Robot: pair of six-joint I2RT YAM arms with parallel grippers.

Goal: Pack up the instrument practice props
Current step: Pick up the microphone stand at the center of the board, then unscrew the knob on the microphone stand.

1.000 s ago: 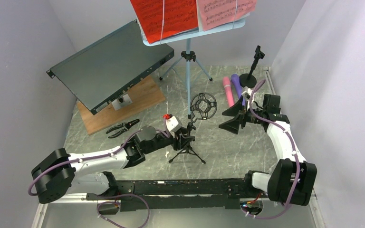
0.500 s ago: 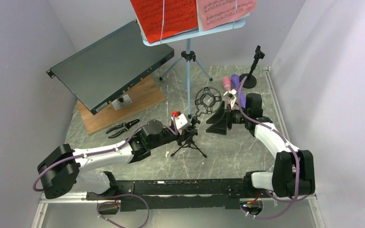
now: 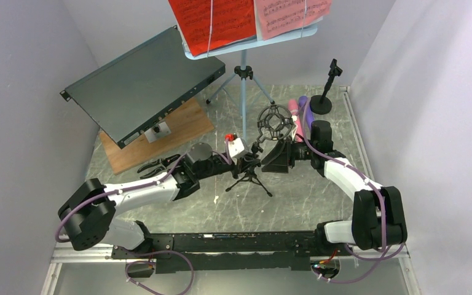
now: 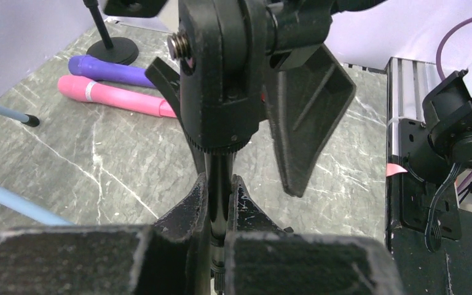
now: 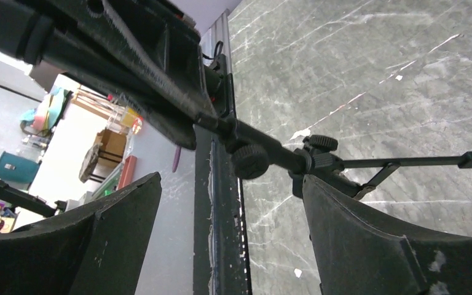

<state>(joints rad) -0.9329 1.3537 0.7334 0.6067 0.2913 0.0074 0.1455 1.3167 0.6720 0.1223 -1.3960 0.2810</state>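
left gripper (image 4: 219, 195): I hold it clenched on the mic stand (image 3: 249, 167), whose stem stands upright.
right gripper (image 3: 281, 157): spread wide, just right of the stand's head.

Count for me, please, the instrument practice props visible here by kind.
Music stand: 1
Sheet-music pages: 2 (red page, pink page)
Microphones: 2 (pink microphone, purple microphone)
Mic supports: 2 (tripod mic support, round-base mic support)
Total: 7

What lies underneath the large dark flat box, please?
A wooden board shows beneath the box; most of the board is covered, so anything else there is hidden.
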